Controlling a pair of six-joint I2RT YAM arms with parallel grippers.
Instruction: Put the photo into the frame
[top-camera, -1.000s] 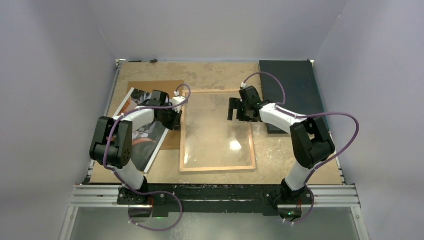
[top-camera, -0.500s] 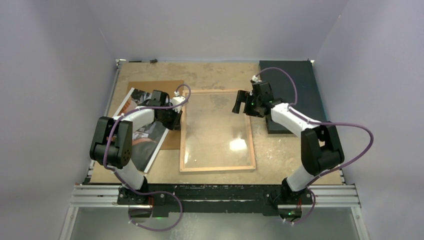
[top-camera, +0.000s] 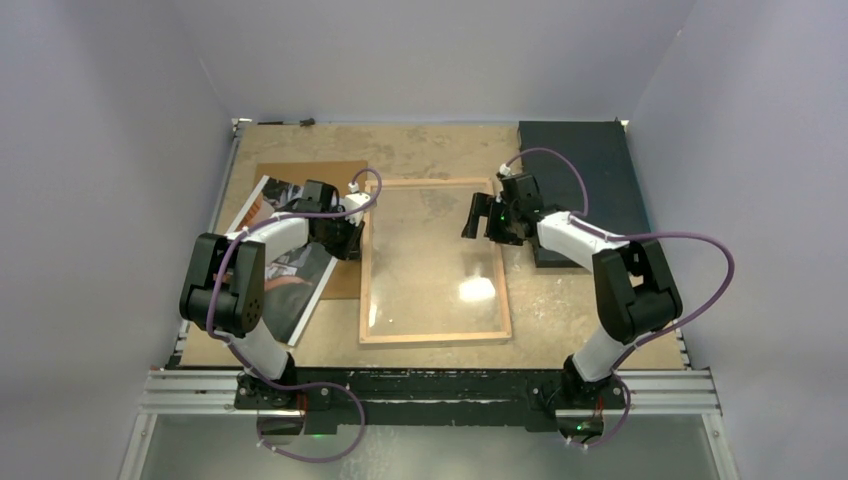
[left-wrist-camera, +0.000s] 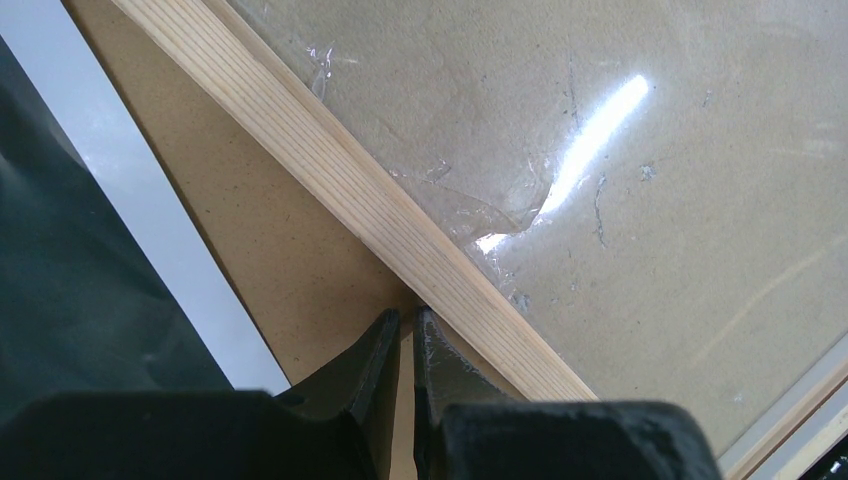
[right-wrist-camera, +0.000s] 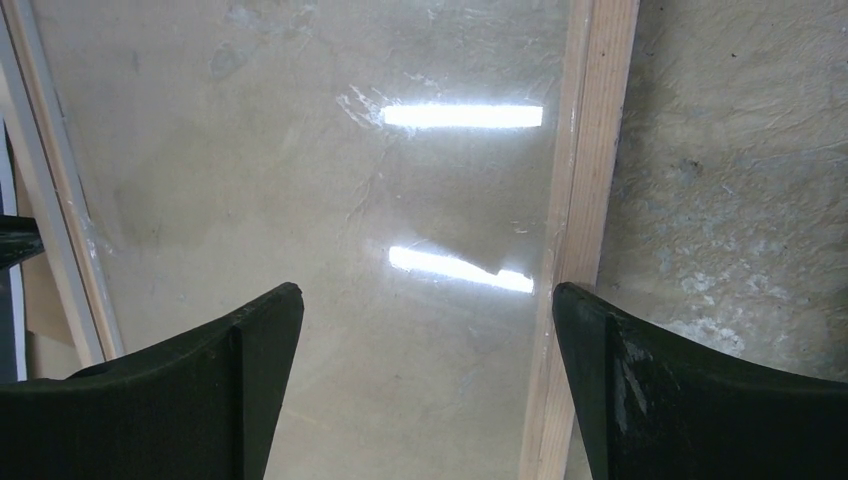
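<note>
Sandy tabletop (top-camera: 440, 140); left claw (left-wrist-camera: 405, 325) together at the frame (left-wrist-camera: 330, 170); right claw (right-wrist-camera: 425, 290) wide apart over its right rail.

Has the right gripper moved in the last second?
Yes. The right gripper has shifted slightly right, toward the frame's right rail and the black mat.

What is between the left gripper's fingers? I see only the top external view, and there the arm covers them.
Observer: Nothing that I can see. The left wrist view shows the left gripper shut, its tips over the brown backing board, beside the wooden edge of the frame.
Operator: Is the right gripper open?
Observer: Yes, wide open. In the right wrist view the frame's right edge runs between its fingers.
Operator: Is the pane clean?
Observer: No, the wrist views show smudges and fine marks on it.
</note>
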